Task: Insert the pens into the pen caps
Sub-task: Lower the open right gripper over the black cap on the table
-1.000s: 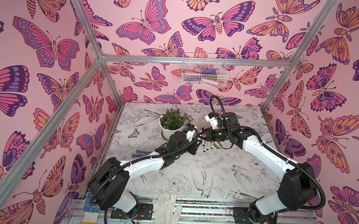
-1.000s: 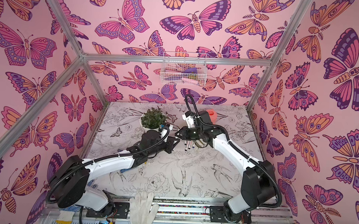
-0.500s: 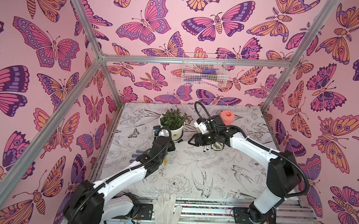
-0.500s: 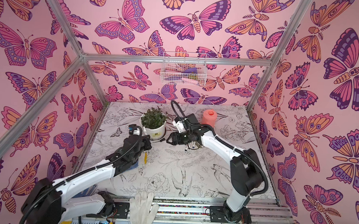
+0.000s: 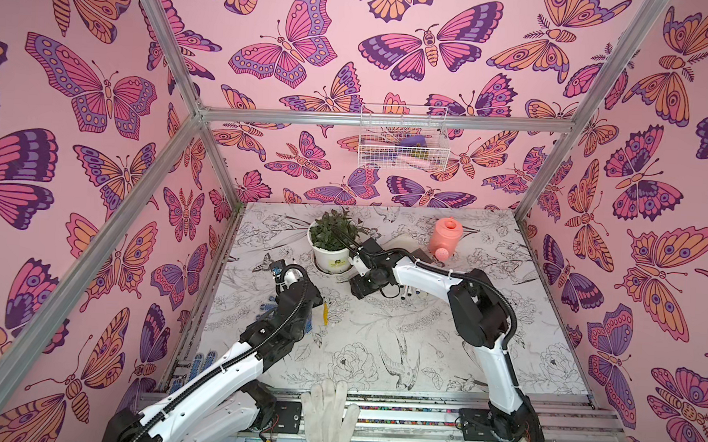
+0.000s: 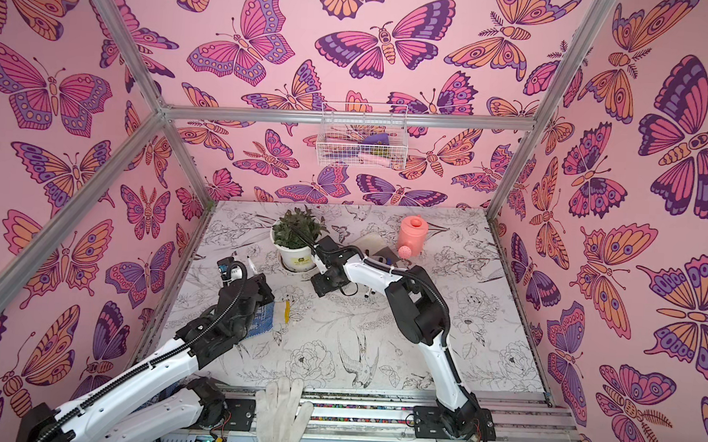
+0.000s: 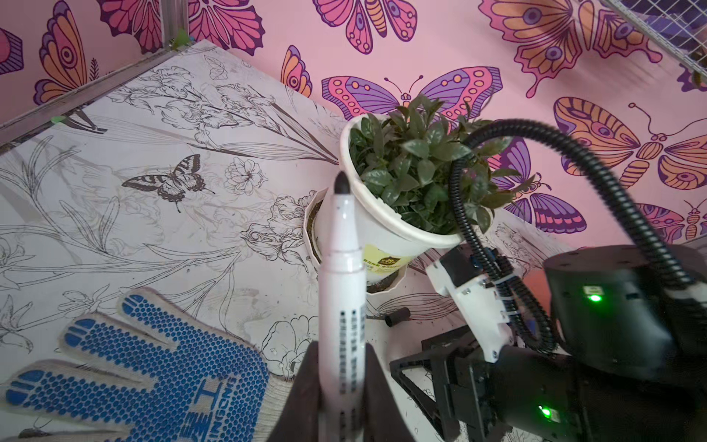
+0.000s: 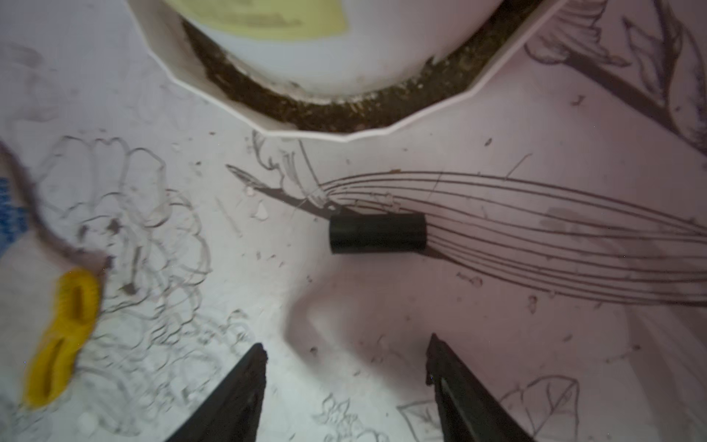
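My left gripper (image 7: 340, 361) is shut on a white pen (image 7: 340, 291) whose bare dark tip (image 7: 341, 183) points away toward the plant pot. In both top views this gripper (image 5: 289, 274) hovers left of the pot, above the table. A black pen cap (image 8: 377, 233) lies on its side on the table just in front of the pot's saucer; the left wrist view shows the cap (image 7: 397, 317) too. My right gripper (image 8: 346, 344) stands open a short way from that cap, with nothing between its fingers. Several more pens (image 5: 410, 292) lie on the table under the right arm.
A white pot with a green plant (image 5: 334, 246) stands at the back middle, a pink watering can (image 5: 447, 239) to its right. A blue-dotted glove (image 7: 145, 367) and a yellow piece (image 8: 61, 336) lie beneath the left arm. A white glove (image 5: 330, 412) hangs over the front rail.
The two grippers have parted from their meeting in the middle. The left arm drew back left with the pen. The right gripper opened and swung left and down toward the pot.
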Motion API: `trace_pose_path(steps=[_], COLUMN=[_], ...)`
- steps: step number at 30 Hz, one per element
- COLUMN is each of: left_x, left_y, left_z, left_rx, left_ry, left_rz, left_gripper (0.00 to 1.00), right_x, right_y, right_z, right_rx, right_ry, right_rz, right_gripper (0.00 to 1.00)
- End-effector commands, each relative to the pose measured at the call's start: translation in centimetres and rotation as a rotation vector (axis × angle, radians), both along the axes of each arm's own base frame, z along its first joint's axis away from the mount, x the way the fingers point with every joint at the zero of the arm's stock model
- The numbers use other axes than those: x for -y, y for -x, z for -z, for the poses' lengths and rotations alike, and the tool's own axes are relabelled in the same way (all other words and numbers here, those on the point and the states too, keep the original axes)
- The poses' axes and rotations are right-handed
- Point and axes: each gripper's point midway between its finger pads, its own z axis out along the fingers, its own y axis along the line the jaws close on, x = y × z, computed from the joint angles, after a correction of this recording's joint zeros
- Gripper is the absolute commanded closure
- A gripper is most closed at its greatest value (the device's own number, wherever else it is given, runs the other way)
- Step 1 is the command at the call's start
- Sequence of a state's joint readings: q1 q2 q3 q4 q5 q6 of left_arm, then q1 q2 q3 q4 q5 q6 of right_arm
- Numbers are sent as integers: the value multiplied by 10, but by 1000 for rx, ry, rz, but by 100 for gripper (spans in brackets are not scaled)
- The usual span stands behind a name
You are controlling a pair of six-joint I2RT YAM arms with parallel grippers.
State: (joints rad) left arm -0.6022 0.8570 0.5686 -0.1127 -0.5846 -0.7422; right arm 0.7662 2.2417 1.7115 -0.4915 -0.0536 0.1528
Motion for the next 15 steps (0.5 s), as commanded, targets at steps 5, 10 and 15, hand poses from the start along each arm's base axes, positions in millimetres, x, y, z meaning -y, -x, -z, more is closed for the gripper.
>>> trace_pose_path(steps=[5,10,15], left_x=[-16,-17,-14], left_y=[10,11,10], left_z=[3,6,11], left_rx=[-39,-51,-69], left_ry=[-69,-75,-76], left_rz=[-32,-30,-21], left_gripper=[100,100,100], right_x=[-9,-15,-19], right_y=[-25,-30,-28], right_z=[19,29,29], right_rx=[124,121,106], right_ry=[58,68,52], right_rz=[-9,-27,-30], right_gripper=[32,36,48])
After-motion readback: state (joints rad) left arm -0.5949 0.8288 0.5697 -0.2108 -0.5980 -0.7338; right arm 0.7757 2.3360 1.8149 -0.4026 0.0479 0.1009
